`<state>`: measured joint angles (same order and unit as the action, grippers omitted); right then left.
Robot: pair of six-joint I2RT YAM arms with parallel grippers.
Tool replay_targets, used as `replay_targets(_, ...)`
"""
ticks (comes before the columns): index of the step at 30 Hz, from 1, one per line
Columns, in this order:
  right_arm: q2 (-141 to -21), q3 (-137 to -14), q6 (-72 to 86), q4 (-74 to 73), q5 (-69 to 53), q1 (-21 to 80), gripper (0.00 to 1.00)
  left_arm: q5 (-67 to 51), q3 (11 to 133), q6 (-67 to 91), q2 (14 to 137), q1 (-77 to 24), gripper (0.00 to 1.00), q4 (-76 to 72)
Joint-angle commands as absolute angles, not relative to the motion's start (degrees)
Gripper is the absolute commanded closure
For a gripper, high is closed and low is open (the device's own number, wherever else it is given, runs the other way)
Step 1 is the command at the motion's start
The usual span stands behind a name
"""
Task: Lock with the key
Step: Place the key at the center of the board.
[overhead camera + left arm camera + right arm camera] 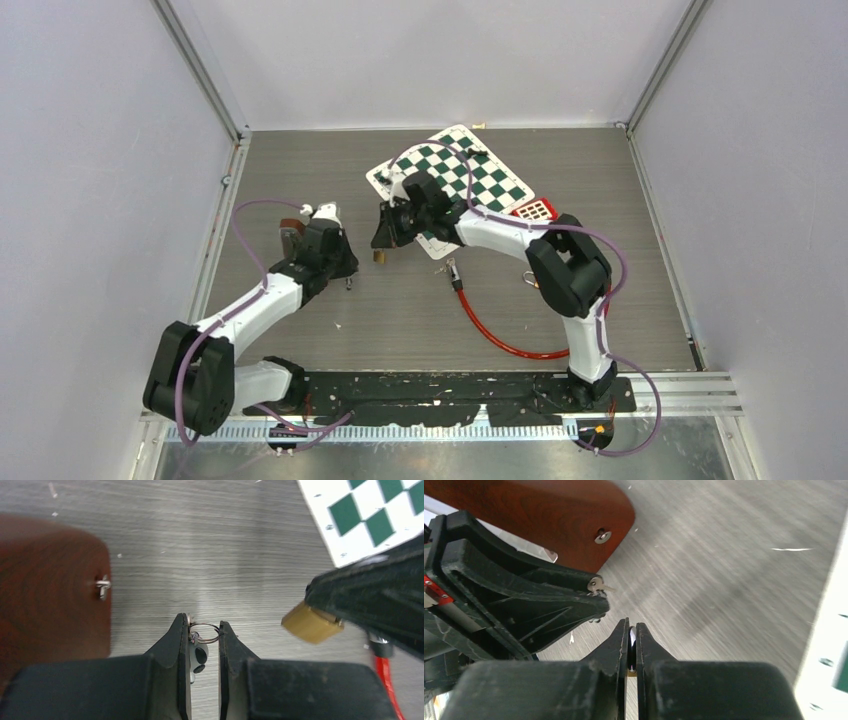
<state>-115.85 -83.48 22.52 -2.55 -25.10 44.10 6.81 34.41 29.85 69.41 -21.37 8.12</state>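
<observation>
Key (198, 656) is pinched in the left claw (203, 624), its silver head between the jaws and its ring (205, 633) looping out past the tips; the right wrist view shows the metal blade poking from that claw. Near it, the right claw (632, 627) is pressed together on something thin, likely the shackle, with the brass padlock (311, 624) hanging at its tip. Further out lie a wooden block (50, 590), a chessboard (370, 515) and a red cable (387, 680). The key looks light, stiff and slick, so the flat head is the place to hold it. The padlock looks dense and may swing on its shackle when pushed – steady pressure, blade square to the keyway
</observation>
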Motion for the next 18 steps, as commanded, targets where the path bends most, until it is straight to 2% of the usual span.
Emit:
replay_targets(1, -119.8, -88.3, 22.7, -1.6, -29.4, 46.0, 0.95, 13.4, 31.4, 31.4, 70.7, -21.5, 1.0, 4.7)
replay_targets(4, -123.1, -90.2, 24.4, -1.5, -31.0, 46.7, 0.95, 14.7, 31.2, 32.1, 70.7, -21.5, 0.98, 6.4)
replay_targets(5, -124.4, -90.4, 24.8, -1.3, -31.3, 46.8, 0.95, 14.9, 31.3, 32.1, 70.6, -21.5, 0.91, 6.8)
replay_targets(11, -127.0, -90.0, 28.4, 1.3, -33.2, 47.5, 0.88, 15.1, 31.6, 33.0, 67.1, -21.5, 0.64, 9.4)
replay_targets(14, -127.2, -90.1, 29.3, 1.5, -33.7, 47.6, 0.74, 16.3, 31.7, 33.9, 63.3, -21.5, 0.6, 11.5)
replay_targets(18, -127.0, -91.3, 31.0, 0.7, -34.3, 47.6, 0.54, 19.2, 32.4, 34.6, 60.0, -21.5, 0.59, 15.5)
